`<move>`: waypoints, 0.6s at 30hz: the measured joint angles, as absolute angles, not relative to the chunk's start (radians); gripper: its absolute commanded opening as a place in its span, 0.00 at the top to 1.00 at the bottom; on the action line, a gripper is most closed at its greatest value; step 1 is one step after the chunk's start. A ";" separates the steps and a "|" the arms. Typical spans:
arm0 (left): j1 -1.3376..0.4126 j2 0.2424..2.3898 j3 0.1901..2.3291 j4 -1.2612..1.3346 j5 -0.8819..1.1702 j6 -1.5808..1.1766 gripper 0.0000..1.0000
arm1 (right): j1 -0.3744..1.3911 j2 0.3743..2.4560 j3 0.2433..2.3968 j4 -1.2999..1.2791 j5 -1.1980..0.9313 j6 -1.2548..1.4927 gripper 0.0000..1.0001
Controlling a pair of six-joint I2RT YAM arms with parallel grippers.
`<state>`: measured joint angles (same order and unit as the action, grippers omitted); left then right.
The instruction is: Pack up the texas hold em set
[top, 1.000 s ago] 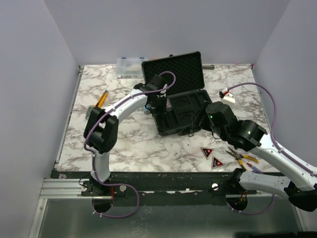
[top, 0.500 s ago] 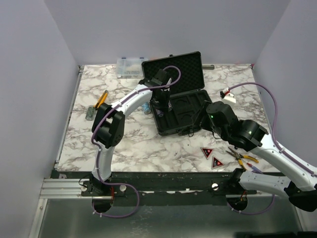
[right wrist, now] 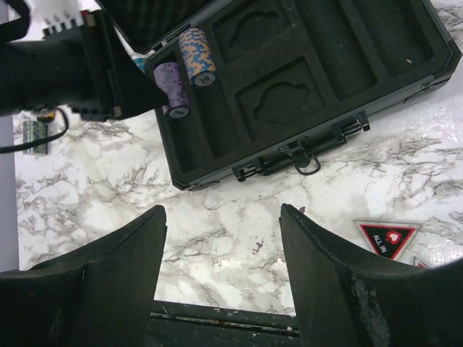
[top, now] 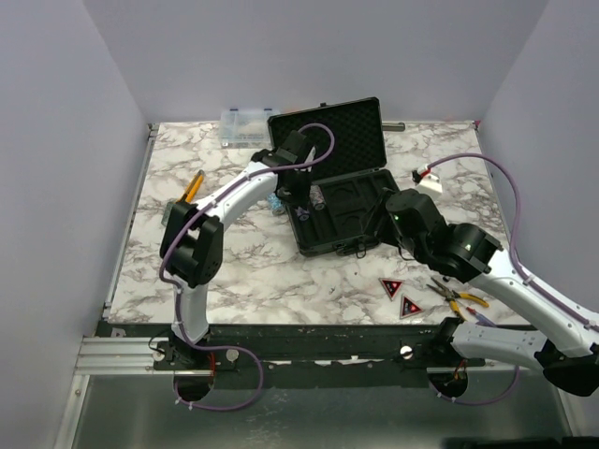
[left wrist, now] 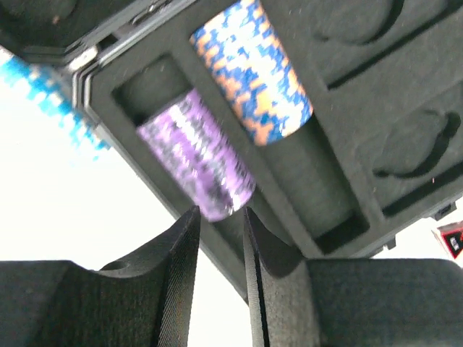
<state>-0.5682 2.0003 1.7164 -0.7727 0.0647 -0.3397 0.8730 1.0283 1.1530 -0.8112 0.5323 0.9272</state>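
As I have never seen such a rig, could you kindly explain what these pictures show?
Two robot arms are bolted at the table's near edge. One picture looks down from above and behind them; the other two come from cameras on the wrists, each showing its own fingers at the bottom. On the marble table lies an open black case with a slotted foam tray. A purple chip stack and a blue-orange chip stack lie in its slots; a light-blue stack sits outside. Two red-black triangles, pliers, an orange-handled tool and a clear box lie around. The left hand is at the purple stack, fingers slightly apart; whether it touches, I cannot tell. The right hand is wide open, empty.
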 measured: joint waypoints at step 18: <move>-0.368 1.885 1.634 -0.853 -0.041 -0.471 0.23 | 0.873 1.060 1.153 -0.786 0.505 0.927 0.33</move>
<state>-0.3679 1.8854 1.6337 -0.8528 -0.0406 -0.4709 0.8730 1.0603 1.1530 -0.7864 0.5045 0.9272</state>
